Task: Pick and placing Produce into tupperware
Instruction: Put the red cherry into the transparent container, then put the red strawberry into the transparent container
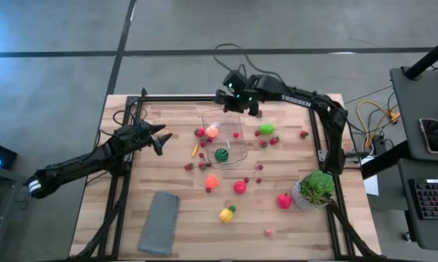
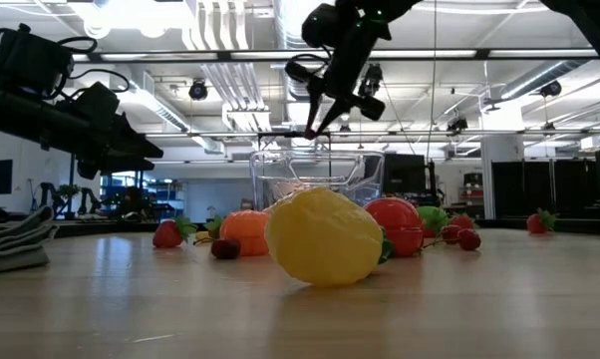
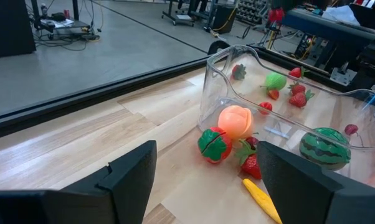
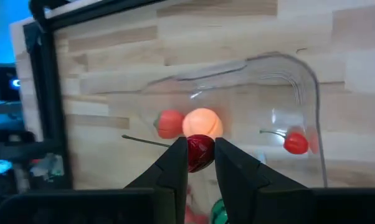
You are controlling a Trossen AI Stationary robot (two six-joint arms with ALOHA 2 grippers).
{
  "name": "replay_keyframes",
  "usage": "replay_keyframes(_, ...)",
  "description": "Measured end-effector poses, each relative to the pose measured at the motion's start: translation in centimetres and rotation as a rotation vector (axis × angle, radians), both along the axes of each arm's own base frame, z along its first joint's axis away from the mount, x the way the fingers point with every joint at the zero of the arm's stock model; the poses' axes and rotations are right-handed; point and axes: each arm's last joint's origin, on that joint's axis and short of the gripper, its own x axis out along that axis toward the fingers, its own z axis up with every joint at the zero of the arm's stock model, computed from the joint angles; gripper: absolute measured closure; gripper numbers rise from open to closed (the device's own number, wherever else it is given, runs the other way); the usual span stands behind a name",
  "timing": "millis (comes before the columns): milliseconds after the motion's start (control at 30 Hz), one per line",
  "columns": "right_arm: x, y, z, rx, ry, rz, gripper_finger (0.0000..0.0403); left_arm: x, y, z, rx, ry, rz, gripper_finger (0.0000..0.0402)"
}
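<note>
The clear tupperware (image 1: 225, 137) stands at the table's middle, toward the far side. It holds a watermelon piece (image 1: 222, 154), an orange peach (image 4: 203, 122) and a small red cherry (image 4: 295, 143). More produce lies loose around it, among it a yellow lemon (image 2: 325, 237), a green piece (image 1: 266, 129) and an orange piece (image 1: 212, 182). My right gripper (image 4: 200, 146) hangs high over the tupperware's far end, shut on a dark-red berry. My left gripper (image 1: 164, 138) waits open at the table's left, pointing at the tupperware (image 3: 218, 81). My right gripper pinches the dark-red berry (image 4: 200, 152) between its two fingertips. The fingers slant steeply down from above. The berry is lifted clear, high over the tupperware's far rim (image 4: 281, 59).
A grey folded cloth (image 1: 159, 222) lies near the front left. A green plant in a white pot (image 1: 315, 191) stands at the right. Black frame rails (image 1: 175, 98) run along the table's far edge and sides. Small red berries are scattered right of the tupperware.
</note>
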Motion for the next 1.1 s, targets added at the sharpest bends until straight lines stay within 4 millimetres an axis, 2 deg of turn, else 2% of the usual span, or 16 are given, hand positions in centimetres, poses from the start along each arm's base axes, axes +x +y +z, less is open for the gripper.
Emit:
replay_keyframes(67,0.3,1.0,-0.8,-0.017,0.032,-0.015,0.0335,0.0,0.0,0.0,0.000,0.000,0.000,0.0139)
replay_keyframes(200,0.6,2.3,-2.6,0.049,0.040,-0.156,0.0335,0.0,0.0,0.0,0.000,0.000,0.001,0.0139)
replay_keyframes(533,0.6,3.2,-4.7,0.211,0.021,-0.326,0.0323,0.0,0.0,0.0,0.000,0.001,0.001,0.0139)
replay_keyframes(833,0.2,3.5,-6.0,0.301,0.043,-0.431,0.0231,0.0,0.0,0.0,0.001,0.001,0.004,0.0139)
replay_keyframes(1100,-0.1,3.6,-6.2,0.314,0.079,-0.452,0.0151,0.0,0.0,0.0,0.001,0.001,0.005,0.0139)
